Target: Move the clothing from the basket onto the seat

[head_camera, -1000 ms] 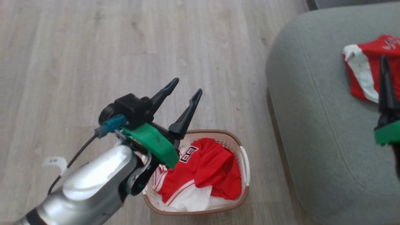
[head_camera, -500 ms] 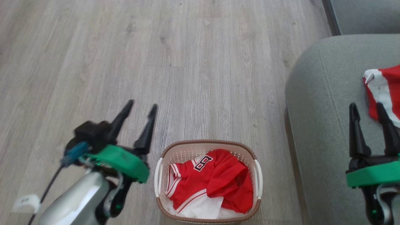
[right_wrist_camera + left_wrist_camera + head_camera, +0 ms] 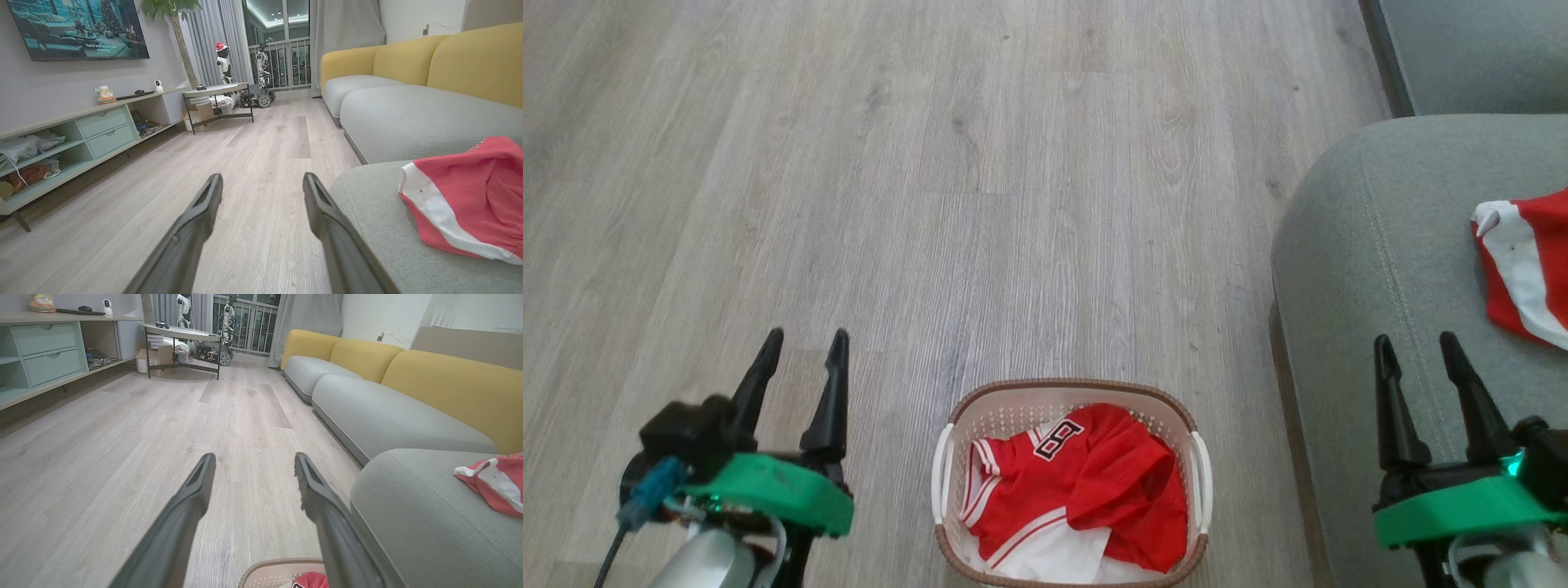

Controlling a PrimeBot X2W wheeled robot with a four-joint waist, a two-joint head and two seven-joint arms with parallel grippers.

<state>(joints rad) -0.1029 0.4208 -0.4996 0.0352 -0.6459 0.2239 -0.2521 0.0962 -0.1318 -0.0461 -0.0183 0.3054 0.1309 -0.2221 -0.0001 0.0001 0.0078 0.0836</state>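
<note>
1. Left claw (image 3: 807,336) at 8 o'clock, right claw (image 3: 1414,340) at 4 — both spread.
2. Clothing (image 3: 1086,482) in basket (image 3: 1066,384) at 6; red garment (image 3: 1523,261) on seat (image 3: 1347,278) at 3.
3. Floor (image 3: 1013,163) open toward 12 — seat edge near basket.

Left hand (image 3: 807,335), right hand (image 3: 1414,337): jaws wide

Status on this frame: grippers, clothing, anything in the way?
Left gripper open, empty, left of basket. Right gripper open, empty, over seat. One red garment on seat; red jersey in basket. Nothing between grippers and basket.
</note>
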